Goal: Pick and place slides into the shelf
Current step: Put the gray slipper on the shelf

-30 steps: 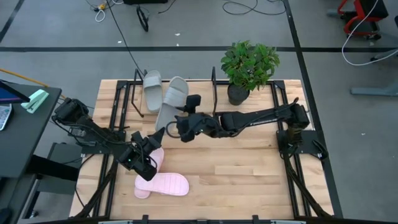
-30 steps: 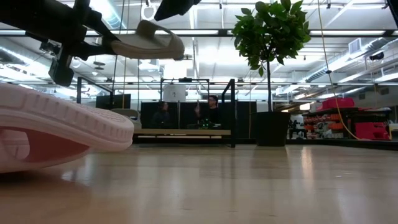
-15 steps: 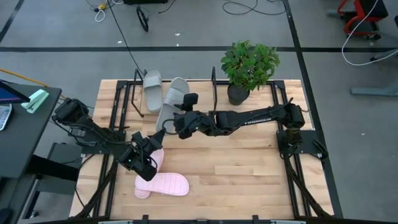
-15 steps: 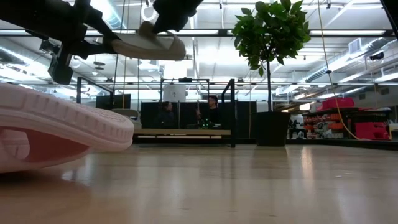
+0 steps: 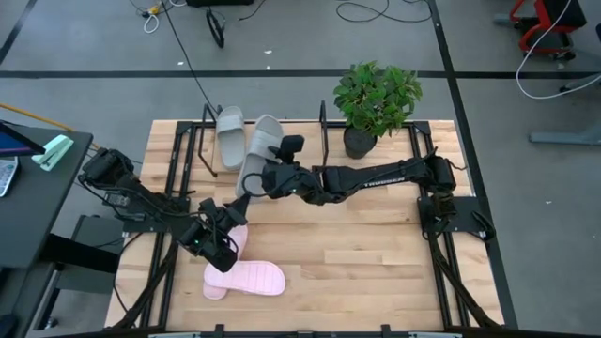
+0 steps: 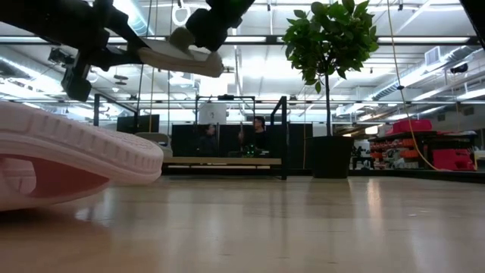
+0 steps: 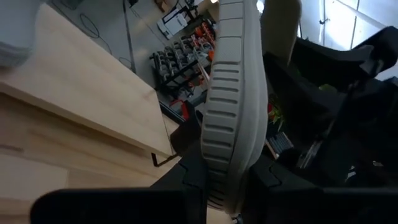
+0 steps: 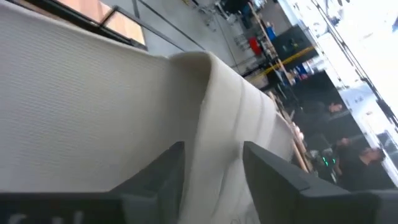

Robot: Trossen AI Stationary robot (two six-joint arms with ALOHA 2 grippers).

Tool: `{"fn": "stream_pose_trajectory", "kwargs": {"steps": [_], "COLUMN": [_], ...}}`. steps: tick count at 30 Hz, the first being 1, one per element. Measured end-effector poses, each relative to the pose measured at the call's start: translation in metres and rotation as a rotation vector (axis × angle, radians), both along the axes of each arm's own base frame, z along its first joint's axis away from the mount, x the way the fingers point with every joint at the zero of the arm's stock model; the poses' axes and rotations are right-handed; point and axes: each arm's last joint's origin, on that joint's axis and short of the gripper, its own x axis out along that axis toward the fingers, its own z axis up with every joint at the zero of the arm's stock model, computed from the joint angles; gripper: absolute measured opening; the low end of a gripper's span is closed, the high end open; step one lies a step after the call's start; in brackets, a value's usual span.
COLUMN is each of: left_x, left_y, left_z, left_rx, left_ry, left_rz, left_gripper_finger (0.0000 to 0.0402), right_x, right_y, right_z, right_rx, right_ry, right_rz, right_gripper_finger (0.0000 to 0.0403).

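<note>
My right end effector (image 5: 266, 178) is clamped on a sage slide (image 5: 257, 155), fingers pinching its side edge; the right wrist view shows both dark fingers (image 8: 163, 171) straddling the foam rim. The slide is held off the bench (image 5: 376, 253), tilted, over the front edge of the shelf (image 5: 202, 141). In the low view the slide (image 6: 182, 57) hangs in the air well above the bench surface, sole down and roughly level.

A second sage slide (image 5: 229, 134) lies on the shelf board, just beside the held one, on the side away from the potted plant (image 5: 376, 99).

My left end effector (image 5: 218, 246) sits well in front of the shelf, high above the bench, gripping one end of the held sage slide. Its fingers are nearly closed, with the slide between them. The left wrist view shows the ribbed sole of the held sage slide (image 7: 233, 106) edge-on, with my right arm dark behind it.

Two pink slides (image 5: 246, 278) lie on the bench in front of the shelf; one lies flat, the other is partly under my left end effector, the two touching at one end. In the low view a pink slide (image 6: 68, 155) fills the near corner.

The potted plant stands just beside the shelf's upright.
</note>
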Motion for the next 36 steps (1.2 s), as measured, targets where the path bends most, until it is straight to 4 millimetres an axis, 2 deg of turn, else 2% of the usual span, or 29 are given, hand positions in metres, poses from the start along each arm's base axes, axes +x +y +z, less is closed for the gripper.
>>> {"fn": "stream_pose_trajectory", "kwargs": {"steps": [2,4,5,12,23,28,36], "left_x": [0.000,-0.001,-0.001,-0.005,-0.017,-0.027,-0.046], "left_y": [-0.001,-0.001,-0.002,-0.009,-0.027,-0.038,-0.058], "left_z": [0.000,0.000,0.000,0.000,0.000,0.000,0.000], "left_rx": [0.008,0.010,0.018,0.095,0.184,0.274,0.445], "left_ry": [0.009,0.011,0.023,0.125,0.230,0.314,0.453], "left_rz": [-0.001,-0.005,-0.009,-0.043,-0.138,-0.198,-0.308], "left_gripper_finger": [0.0057,0.0071,0.0079,0.0121,0.0151,0.0150,0.0129], "right_x": [0.000,0.000,0.000,0.001,-0.002,-0.001,0.000], "right_y": [-0.001,0.000,0.000,0.002,-0.003,-0.009,-0.037], "right_z": [0.000,0.000,0.000,0.003,0.020,0.019,0.017], "right_rx": [-0.009,-0.029,-0.044,-0.124,-0.218,-0.209,-0.159], "right_ry": [0.011,0.037,0.057,0.116,0.196,0.217,0.202], "right_rz": [0.001,0.012,0.023,0.058,0.037,0.085,0.141], "right_gripper_finger": [0.0105,0.0038,0.0021,0.0010,0.0009,0.0009,0.0009]}}
